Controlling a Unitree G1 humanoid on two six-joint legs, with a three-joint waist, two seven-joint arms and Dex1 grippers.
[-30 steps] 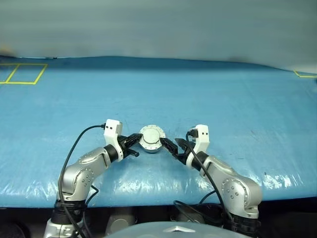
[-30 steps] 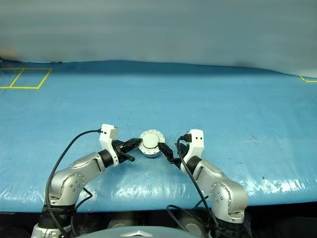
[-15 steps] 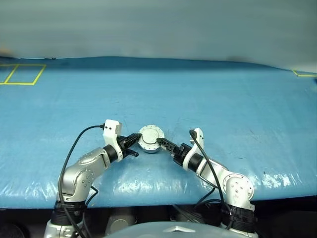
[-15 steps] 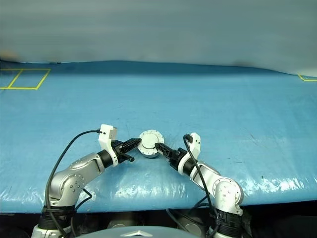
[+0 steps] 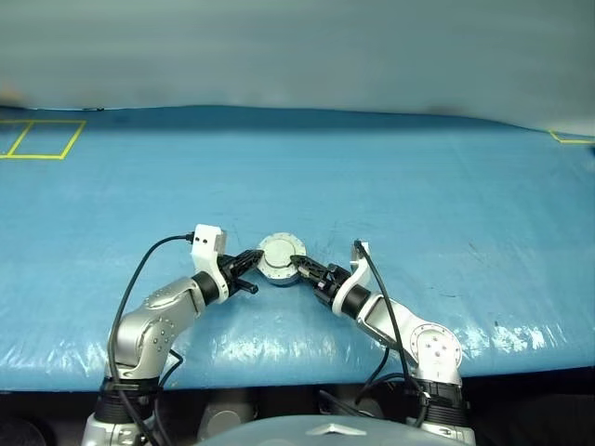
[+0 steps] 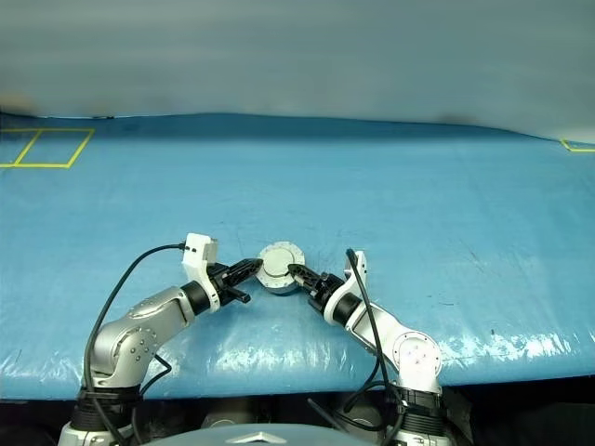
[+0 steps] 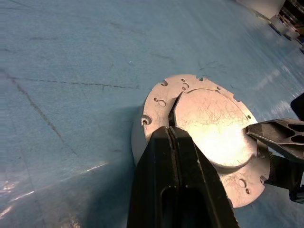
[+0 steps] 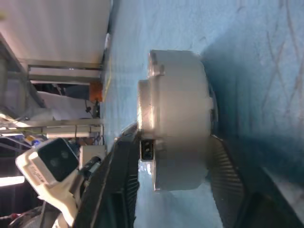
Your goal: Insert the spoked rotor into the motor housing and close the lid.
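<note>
Two grippers on motor housing (image 5: 279,258): left gripper (image 5: 249,264) pinched shut at 9 o'clock, right gripper (image 5: 308,270) clamping 3 o'clock rim. Squeeze evenly, seat lid (image 7: 213,128) flush.

no text, label or number is readable on anything here.

A wide table (image 5: 390,177) covered in wrinkled blue sheeting fills most of the head views, glossy with reflected light along its near edge. Yellow tape (image 5: 42,139) marks 2 adjoining boxes at the upper left, and another yellow corner (image 5: 567,139) sits at the upper right. Behind the table runs a plain pale grey-green wall (image 5: 297,51). Below the near edge, the space is dark.
</note>
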